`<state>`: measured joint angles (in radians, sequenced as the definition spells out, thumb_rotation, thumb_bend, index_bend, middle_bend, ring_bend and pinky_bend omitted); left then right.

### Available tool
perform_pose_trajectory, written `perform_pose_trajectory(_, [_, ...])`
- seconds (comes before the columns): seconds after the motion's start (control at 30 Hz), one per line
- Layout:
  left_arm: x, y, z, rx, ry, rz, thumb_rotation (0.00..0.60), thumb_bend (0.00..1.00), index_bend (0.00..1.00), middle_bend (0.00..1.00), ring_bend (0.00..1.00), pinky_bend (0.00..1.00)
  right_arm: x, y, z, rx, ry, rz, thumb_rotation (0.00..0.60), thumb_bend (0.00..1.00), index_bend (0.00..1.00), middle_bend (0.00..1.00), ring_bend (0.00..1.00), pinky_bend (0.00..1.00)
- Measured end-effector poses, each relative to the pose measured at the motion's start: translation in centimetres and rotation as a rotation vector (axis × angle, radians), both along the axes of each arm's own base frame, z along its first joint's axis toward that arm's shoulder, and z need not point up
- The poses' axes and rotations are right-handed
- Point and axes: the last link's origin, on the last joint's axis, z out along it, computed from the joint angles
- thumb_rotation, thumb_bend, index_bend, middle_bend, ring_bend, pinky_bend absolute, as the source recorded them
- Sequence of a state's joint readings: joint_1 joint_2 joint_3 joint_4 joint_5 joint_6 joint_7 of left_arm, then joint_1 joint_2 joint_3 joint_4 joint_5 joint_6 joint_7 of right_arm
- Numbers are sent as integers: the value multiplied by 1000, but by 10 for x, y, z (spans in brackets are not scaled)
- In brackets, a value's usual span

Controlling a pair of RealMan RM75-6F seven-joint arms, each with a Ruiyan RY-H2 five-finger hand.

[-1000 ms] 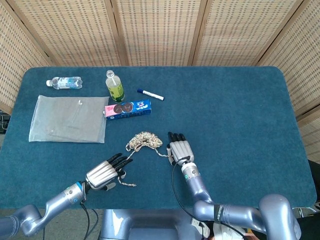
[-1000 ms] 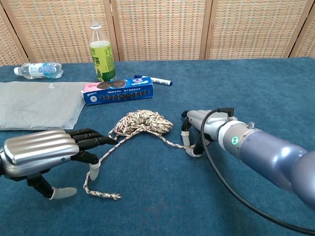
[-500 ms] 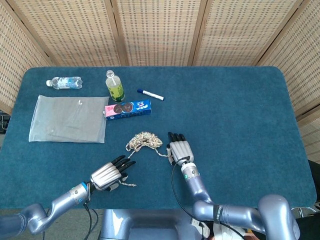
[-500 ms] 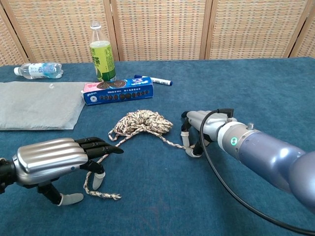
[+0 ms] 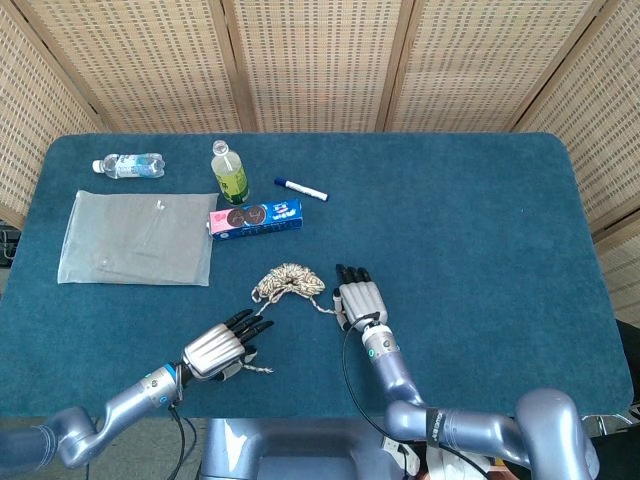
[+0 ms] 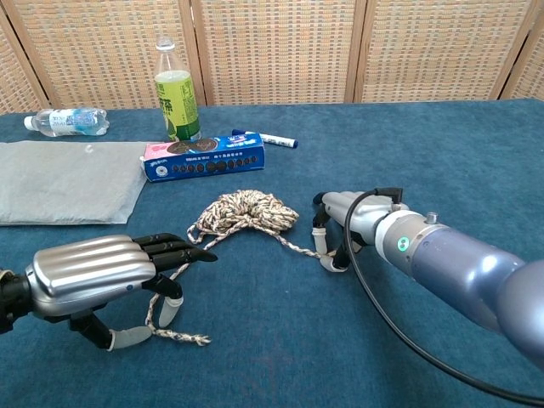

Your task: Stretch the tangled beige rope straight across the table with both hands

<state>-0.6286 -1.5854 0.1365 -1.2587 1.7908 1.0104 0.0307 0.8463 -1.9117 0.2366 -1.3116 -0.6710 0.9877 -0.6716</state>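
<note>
The beige rope [image 5: 290, 280] lies in a tangled clump [image 6: 246, 210] at the table's middle. One strand trails toward me and ends loose [image 6: 191, 338] beside my left hand [image 6: 93, 272]. That hand [image 5: 215, 350] hovers low over the strand, fingers spread, thumb beneath near the loose end, holding nothing. The other strand runs right to my right hand [image 6: 357, 223], which pinches the rope's end [image 6: 327, 262] against the table with its thumb and a finger. In the head view the right hand [image 5: 360, 298] lies just right of the clump.
A blue cookie box [image 5: 256, 217], a green bottle [image 5: 230, 173], a marker [image 5: 300, 188], a water bottle [image 5: 130, 165] and a clear plastic bag [image 5: 137, 238] sit at the back left. The blue table [image 5: 480, 240] stretches bare to the right.
My left hand has slid down and to the right, bringing its fingers over the loose strand with the thumb near the rope's end. The right hand and the clump stay put.
</note>
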Motion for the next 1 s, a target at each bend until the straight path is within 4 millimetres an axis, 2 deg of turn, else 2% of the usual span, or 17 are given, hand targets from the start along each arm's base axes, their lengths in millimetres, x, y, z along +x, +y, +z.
perform_pose_trajectory(0.5, [1, -2, -4, -6, 18, -2, 600, 411, 556, 0, 0, 0, 1, -1, 3, 0, -12, -5, 600, 458, 665, 14, 0, 0])
perform_pose_trajectory(0.67, [2, -1, -7, -6, 20, 3, 600, 424, 620, 0, 0, 0, 1, -1, 4, -3, -13, -4, 600, 458, 666, 14, 0, 0])
perform_pose_trajectory(0.8, [2, -1, -9, 0, 22, 2, 600, 444, 716, 0, 0, 0, 1, -1, 4, -2, -15, -2, 600, 459, 667, 15, 0, 0])
perform_pose_trajectory(1.0, [1, 1, -9, -2, 27, 10, 600, 505, 751, 0, 0, 0, 2, -2, 4, -2, -15, 1, 600, 458, 668, 16, 0, 0])
